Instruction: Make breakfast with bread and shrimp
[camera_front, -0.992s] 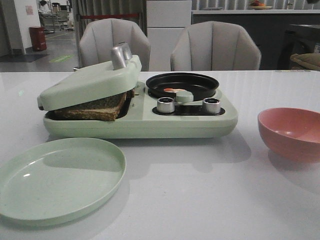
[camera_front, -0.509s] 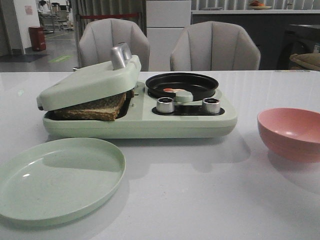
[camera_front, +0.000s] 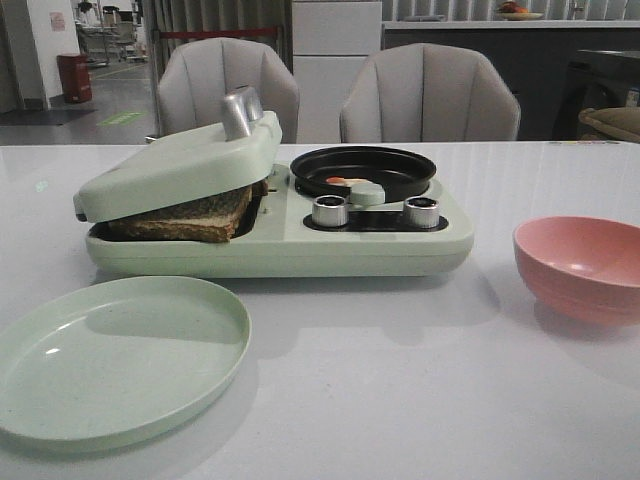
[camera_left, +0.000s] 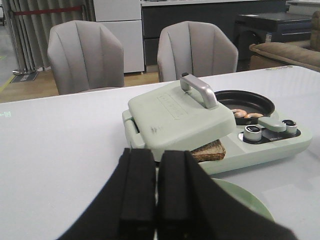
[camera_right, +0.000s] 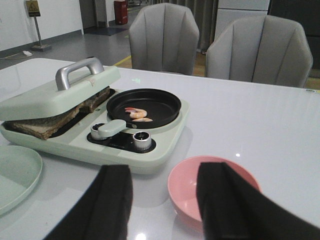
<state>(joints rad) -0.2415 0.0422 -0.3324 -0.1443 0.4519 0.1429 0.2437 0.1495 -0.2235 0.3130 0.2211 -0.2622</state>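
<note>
Two slices, as far as we can tell, of brown-crusted wholemeal bread (camera_front: 190, 216) sit under the pale green press lid (camera_front: 175, 165); the curled pink shrimp (camera_right: 138, 114) lies in the round black pan (camera_right: 144, 106). Our left gripper (camera_left: 156, 187) is pressed closed, empty; our right gripper (camera_right: 162, 197) is spread wide. We should hook the silver handle (camera_left: 200, 89) squarely and lift slowly

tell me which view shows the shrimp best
The right wrist view: it looks down into the black pan, so the shrimp shows whole. The front view shows a sliver over the rim; the left wrist view shows it small and far.
</note>
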